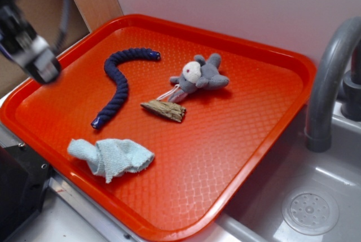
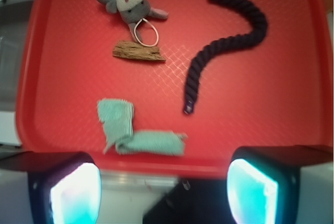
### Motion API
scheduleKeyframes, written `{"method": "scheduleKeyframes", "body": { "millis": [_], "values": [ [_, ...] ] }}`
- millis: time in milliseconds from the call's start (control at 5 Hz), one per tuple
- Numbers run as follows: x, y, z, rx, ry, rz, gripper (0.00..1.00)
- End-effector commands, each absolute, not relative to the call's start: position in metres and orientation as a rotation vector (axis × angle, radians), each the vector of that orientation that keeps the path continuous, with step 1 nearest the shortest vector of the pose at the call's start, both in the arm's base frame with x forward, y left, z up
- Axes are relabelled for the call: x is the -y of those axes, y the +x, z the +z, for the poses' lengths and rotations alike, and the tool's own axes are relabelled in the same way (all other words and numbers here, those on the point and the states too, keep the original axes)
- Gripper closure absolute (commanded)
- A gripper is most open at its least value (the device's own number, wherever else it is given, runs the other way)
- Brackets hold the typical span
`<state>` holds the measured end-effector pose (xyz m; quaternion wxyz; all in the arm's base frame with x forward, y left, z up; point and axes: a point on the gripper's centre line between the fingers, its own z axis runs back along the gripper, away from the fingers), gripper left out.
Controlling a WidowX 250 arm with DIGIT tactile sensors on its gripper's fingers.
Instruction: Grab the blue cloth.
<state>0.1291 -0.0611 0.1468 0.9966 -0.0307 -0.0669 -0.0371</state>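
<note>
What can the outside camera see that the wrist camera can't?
Only the exterior view shows the sink's drain and the whole pincer hanging over the tray's left edge.

Only the wrist view shows the pincer's two glowing fingertips up close, spread apart.

Both show the red tray, blue cloth, navy rope, grey plush mouse and the brown wood piece.

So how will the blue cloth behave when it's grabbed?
The cloth lies crumpled and folded, so it is probably limp and will drape. Its terry nap suggests good grip and little weight. On the tray, a push might bunch it.
</note>
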Motion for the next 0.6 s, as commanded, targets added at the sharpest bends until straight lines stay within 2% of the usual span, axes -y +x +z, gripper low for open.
{"method": "scheduleKeyframes", "body": {
  "millis": [0,200,400],
  "values": [
    [0.078,0.147,0.083,0.098,-0.150,-0.250,0.00],
    [0.095,0.148,0.044,-0.042,-0.188,-0.284,0.00],
    [0.111,0.132,0.039,-0.027,-0.132,-0.349,0.00]
  ]
}}
